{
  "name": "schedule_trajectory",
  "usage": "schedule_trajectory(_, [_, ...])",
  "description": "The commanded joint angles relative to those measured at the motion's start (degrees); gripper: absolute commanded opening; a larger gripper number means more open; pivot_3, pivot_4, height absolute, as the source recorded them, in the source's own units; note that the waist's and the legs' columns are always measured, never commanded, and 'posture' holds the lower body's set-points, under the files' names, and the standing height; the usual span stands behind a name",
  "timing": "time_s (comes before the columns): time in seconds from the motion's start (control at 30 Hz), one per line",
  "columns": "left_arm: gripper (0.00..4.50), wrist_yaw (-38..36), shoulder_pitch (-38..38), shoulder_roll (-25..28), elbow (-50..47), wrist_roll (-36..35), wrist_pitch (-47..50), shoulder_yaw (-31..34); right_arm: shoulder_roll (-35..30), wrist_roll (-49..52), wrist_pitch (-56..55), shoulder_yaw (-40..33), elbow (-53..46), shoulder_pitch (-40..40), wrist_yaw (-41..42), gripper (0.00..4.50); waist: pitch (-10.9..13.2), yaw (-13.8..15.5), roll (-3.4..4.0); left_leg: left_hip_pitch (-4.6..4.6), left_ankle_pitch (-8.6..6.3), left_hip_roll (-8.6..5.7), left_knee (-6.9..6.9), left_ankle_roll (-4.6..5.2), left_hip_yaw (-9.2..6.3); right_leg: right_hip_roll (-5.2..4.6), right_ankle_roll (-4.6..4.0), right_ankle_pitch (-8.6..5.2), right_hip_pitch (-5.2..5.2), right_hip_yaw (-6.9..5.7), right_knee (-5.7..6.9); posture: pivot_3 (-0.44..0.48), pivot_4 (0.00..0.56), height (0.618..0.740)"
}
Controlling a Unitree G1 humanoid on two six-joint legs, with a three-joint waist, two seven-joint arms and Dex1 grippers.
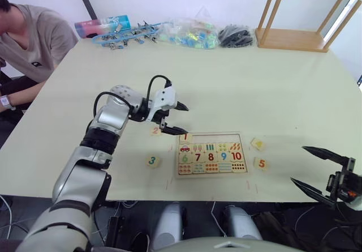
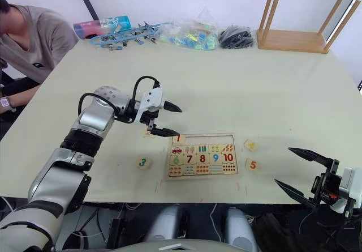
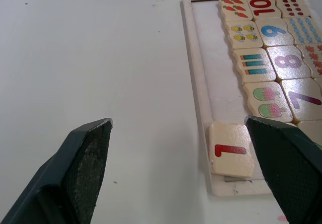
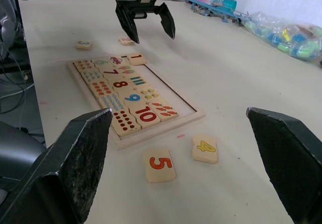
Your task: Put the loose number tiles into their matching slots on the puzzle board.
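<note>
- On the wide pale table (image 1: 237,88), near its 6 o'clock edge, lies the flat pale wooden puzzle board (image 1: 211,154) with its raised rim; its top row of shallow square slots (image 3: 216,58) is bare wood, while the rows below hold picture tiles and the numbers 6 to 10.
- My left gripper (image 1: 176,118), two black fingers on a silver arm, hangs just above the board's 10 o'clock corner with its fingers spread wide and nothing between them.
- The small pale wooden tile with a red 1 (image 3: 231,149) sits at that corner of the board, tilted, with one edge riding on the rim rather than lying flat in its slot. In the left wrist view it lies just beside one of my fingers; I cannot tell whether they touch.
- The tile with an orange 2 (image 1: 155,131) rests on the table at 9 o'clock of the board's upper corner, just beneath my left gripper.
- The tile with a green 3 (image 1: 152,161) lies on the table at 9 o'clock of the board, a little apart from it.
- The tile with a yellow 4 (image 4: 205,148) and the tile with a red-orange 5 (image 4: 159,164) lie side by side on the table at 3 o'clock of the board, just off its rim.
- My right gripper (image 1: 314,168) hovers at the table's 5 o'clock edge, apart from the board, its fingers gaping and empty.
</note>
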Motion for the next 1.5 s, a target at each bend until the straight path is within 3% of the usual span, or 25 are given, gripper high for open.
schedule_trajectory(0.03, [3.16, -1.9, -1.0, -0.1, 1.7, -0.4, -2.3, 0.6, 0.4, 1.3, -0.3, -2.0, -0.7, 0.0, -0.8, 4.50, 0.0, 0.0, 0.00, 0.00, 0.00, 0.00, 0.00, 0.00, 0.00, 0.00, 0.00, 0.00, 0.00, 0.00, 0.00, 0.000, 0.150, 0.737])
schedule_trajectory(0.1, [2.53, -1.2, -1.2, -0.8, 2.7, 0.2, -3.4, 0.4, 0.5, 1.1, -0.6, -1.9, -0.6, 0.1, -0.9, 4.50, 0.0, 0.0, 0.00, 0.00, 0.00, 0.01, 0.00, 0.00, 0.00, 0.01, 0.00, 0.00, 0.00, 0.00, 0.00, 0.000, 0.150, 0.737])
schedule_trajectory(0.27, [0.37, -1.3, -2.1, -2.1, 5.3, 0.9, -5.4, 0.2, 0.6, 0.9, -0.9, -2.0, -0.1, -0.2, -0.6, 4.50, 0.0, 0.0, -0.01, -0.02, 0.00, 0.00, 0.02, 0.00, -0.01, 0.01, 0.00, 0.00, 0.00, 0.00, 0.00, 0.000, 0.150, 0.737])
schedule_trajectory(0.33, [0.04, -1.4, -2.3, -2.3, 6.0, 1.2, -6.1, 0.2, 0.6, 0.9, -1.0, -2.1, 0.1, -0.2, -0.5, 4.50, 0.0, 0.0, -0.01, -0.02, 0.00, 0.00, 0.02, 0.00, -0.01, 0.01, 0.00, 0.00, 0.00, 0.00, 0.00, 0.000, 0.150, 0.737])
schedule_trajectory(0.77, [0.04, -2.8, -3.4, -5.0, 11.6, 3.4, -11.5, -0.3, 1.2, 0.7, -1.2, -1.8, 0.4, -0.1, -0.6, 4.50, 0.0, 0.0, -0.01, -0.03, 0.00, -0.01, 0.02, 0.00, -0.01, 0.01, 0.00, 0.00, 0.00, 0.00, 0.00, 0.000, 0.150, 0.737])
schedule_trajectory(1.5, [0.04, -4.3, -2.9, -4.4, 15.1, 4.6, -14.7, 0.4, 0.6, 0.3, -1.1, -1.2, -0.2, -0.5, -0.6, 4.50, 0.0, 0.0, -0.01, -0.03, 0.00, 0.00, 0.02, 0.00, -0.02, 0.01, 0.00, 0.00, 0.00, -0.01, 0.00, 0.000, 0.150, 0.737])
